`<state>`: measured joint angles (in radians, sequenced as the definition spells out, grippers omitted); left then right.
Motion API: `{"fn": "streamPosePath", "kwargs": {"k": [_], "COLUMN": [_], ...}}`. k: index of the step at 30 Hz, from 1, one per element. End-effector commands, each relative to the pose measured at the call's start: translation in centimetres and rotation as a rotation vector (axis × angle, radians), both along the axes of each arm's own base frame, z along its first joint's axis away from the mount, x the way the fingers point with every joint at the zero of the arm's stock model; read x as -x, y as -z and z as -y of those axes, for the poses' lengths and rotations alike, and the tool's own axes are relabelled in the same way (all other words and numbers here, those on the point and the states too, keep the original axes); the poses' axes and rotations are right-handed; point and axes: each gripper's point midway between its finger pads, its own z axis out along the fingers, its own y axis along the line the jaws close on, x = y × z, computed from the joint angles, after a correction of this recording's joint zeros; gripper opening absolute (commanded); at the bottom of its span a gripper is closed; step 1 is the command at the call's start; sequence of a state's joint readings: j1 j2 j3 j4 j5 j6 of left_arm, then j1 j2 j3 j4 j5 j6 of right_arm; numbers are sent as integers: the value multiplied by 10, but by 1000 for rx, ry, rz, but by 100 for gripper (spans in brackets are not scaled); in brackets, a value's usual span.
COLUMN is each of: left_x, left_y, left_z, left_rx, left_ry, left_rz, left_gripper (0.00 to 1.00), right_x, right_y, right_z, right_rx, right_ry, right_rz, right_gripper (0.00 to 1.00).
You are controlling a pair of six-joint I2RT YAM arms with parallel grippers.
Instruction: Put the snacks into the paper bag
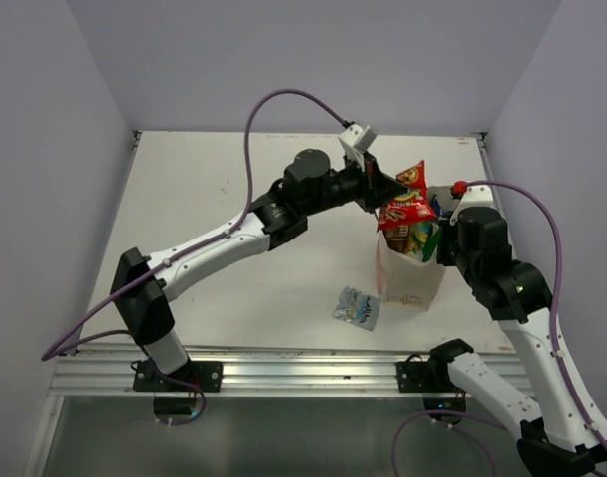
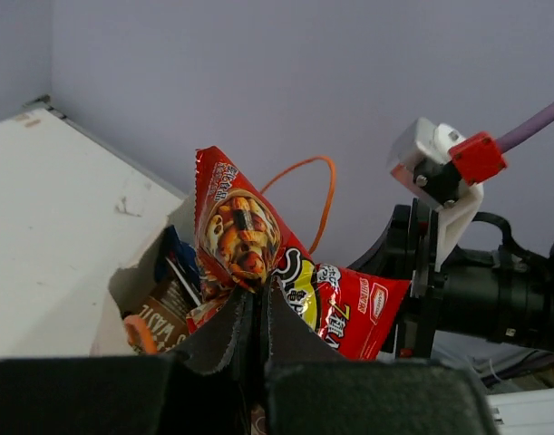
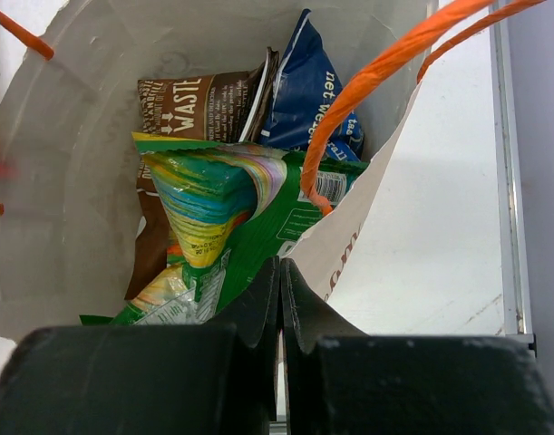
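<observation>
The white paper bag point(image 1: 410, 280) stands at the table's right of centre, with orange string handles point(image 3: 376, 72). My left gripper point(image 1: 384, 189) is over its mouth, shut on a red snack packet point(image 2: 233, 225). The packet point(image 2: 354, 304) is pinched at its middle. My right gripper point(image 3: 280, 272) is shut on the bag's right rim point(image 3: 354, 240). Inside the bag lie a green packet point(image 3: 227, 204), a brown packet point(image 3: 193, 101) and a blue packet point(image 3: 304, 91). A silver-blue packet point(image 1: 357, 307) lies on the table left of the bag.
The right arm's wrist and camera point(image 2: 458, 172) sit close to the right of the red packet. The table's rail edge point(image 1: 283, 358) runs just in front of the bag. Purple walls close in the table on three sides.
</observation>
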<state>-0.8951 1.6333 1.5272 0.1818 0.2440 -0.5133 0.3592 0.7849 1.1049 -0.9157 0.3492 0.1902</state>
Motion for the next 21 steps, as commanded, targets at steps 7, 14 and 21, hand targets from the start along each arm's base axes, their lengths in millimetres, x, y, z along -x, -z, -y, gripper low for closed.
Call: {"fn": "streamPosePath", "kwargs": {"k": [7,14,21], "left_x": [13,-14,-27], "left_y": [23,109,176], "left_z": [84,91,77], "left_rx": [-71,-293,-611], "left_ry": [131,21,-73], "left_rz": [23,-85,-135], "left_gripper": [0,0,0], "right_x": [-1,-2,-2], "right_y": [-8,-8,-7], "right_z": [-3,-3,-3], "right_rx": [-14,-14,-13], "right_ry": [-17,-17,-16], "right_rz": [39,39,38], "right_gripper": [0,0,0]}}
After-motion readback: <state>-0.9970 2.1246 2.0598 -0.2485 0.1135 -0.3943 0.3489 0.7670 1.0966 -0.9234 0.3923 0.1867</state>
